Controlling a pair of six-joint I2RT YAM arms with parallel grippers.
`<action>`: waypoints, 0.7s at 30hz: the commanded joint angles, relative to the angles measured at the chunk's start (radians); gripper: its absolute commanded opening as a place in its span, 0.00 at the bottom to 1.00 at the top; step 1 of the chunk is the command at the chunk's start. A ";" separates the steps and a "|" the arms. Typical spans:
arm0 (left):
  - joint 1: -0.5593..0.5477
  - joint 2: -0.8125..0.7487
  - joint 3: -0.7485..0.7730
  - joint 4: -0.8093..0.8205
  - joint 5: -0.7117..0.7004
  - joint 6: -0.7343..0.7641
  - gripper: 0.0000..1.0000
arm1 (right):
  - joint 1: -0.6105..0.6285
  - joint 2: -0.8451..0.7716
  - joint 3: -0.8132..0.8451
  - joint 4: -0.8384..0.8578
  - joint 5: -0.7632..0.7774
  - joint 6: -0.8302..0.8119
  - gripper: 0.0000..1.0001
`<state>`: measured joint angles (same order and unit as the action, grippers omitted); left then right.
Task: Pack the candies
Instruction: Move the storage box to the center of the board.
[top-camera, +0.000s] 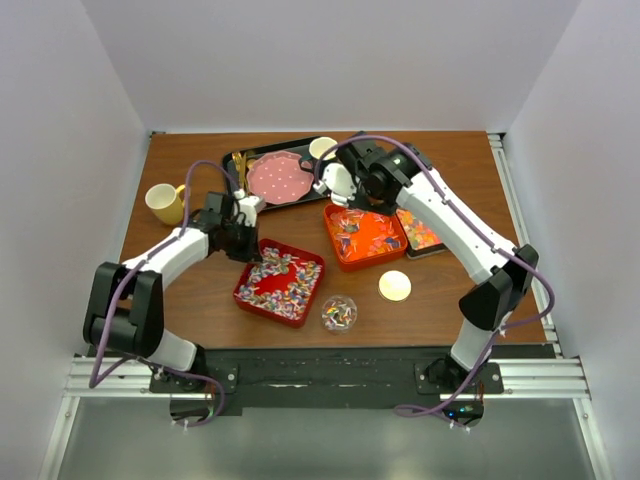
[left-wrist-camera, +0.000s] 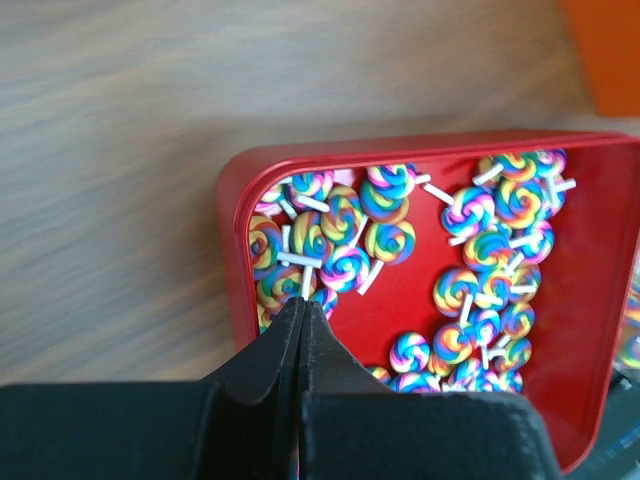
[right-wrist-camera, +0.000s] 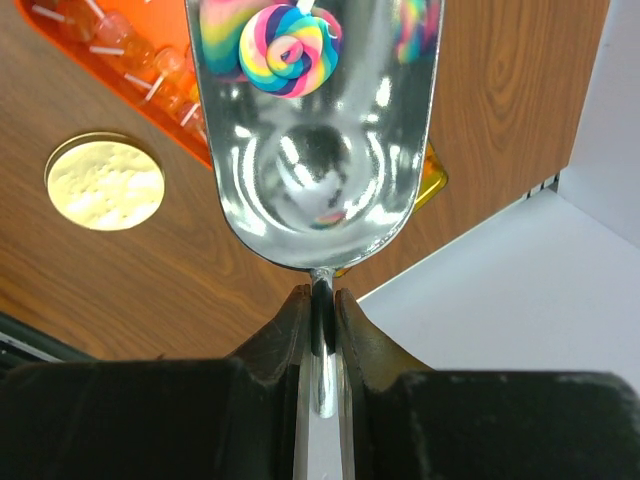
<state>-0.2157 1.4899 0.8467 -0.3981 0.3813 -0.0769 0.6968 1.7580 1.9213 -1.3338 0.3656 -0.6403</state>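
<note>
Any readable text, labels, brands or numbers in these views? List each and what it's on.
None readable. The red tray, lollipops, metal scoop and pink dotted plate show no print.
The gold lid has a bumpy surface; too blurred to tell if that is lettering.

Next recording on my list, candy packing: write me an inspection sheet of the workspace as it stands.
Surface: wooden table.
Job's things: swirl lollipops in red tray; more candies in orange tray and small clear cup; a lollipop in metal scoop.
Clutter: yellow mug, pink dotted plate on black tray, gold round lid.
Grippers: left gripper shut, tips among swirl lollipops; right gripper shut on scoop handle.
Cables: purple cables looped along both arms.
Surroundings: white walls, metal rail at near edge.
</note>
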 joint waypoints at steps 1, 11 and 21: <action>0.162 0.009 0.055 -0.039 -0.117 0.116 0.00 | -0.028 0.014 0.096 0.010 -0.017 0.033 0.00; 0.261 0.098 0.294 -0.027 0.219 0.200 0.00 | -0.085 0.049 0.186 0.007 -0.036 0.044 0.00; -0.183 0.182 0.440 0.327 0.230 -0.228 0.00 | -0.318 -0.051 0.200 0.087 -0.057 0.191 0.00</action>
<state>-0.2756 1.6073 1.2198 -0.3004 0.6151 -0.0608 0.4862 1.8034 2.0674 -1.3117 0.3214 -0.5594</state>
